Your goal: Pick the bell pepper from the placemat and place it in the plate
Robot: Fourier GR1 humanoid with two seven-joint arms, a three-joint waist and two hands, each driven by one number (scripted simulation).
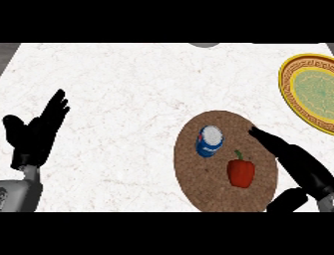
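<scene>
While I watch the head view from my station, the biggest thing is the white marbled tabletop (125, 99), filling most of the frame w/ dark floor past its left and right edges. Next in size is the round brown placemat (199, 189), sitting right of center toward the near edge. Then the plate (296, 102), yellow rim w/ a patterned band and a pale green middle, at the far right, apart from the placemat and cut off by the frame edge.

The left robot hand (37, 134) is at the left side over the tabletop, open, fingers straight and pointing up and away, thumb out to the side, holding nothing; grey forearm comes in from the lower left corner. The right robot hand (302, 167) comes in from the lower right, fingers extended over the right part of the placemat, thumb low near the bottom edge. It's open, not gripping anything; fingers are just right of the pepper, and I can't tell if they touch it.

The bell pepper (241, 172), red w/ a green stem, lies on the placemat, right of the mat's center. A blue and white can (209, 141) is on the placemat too, up and left of the pepper, near but apart from it.
</scene>
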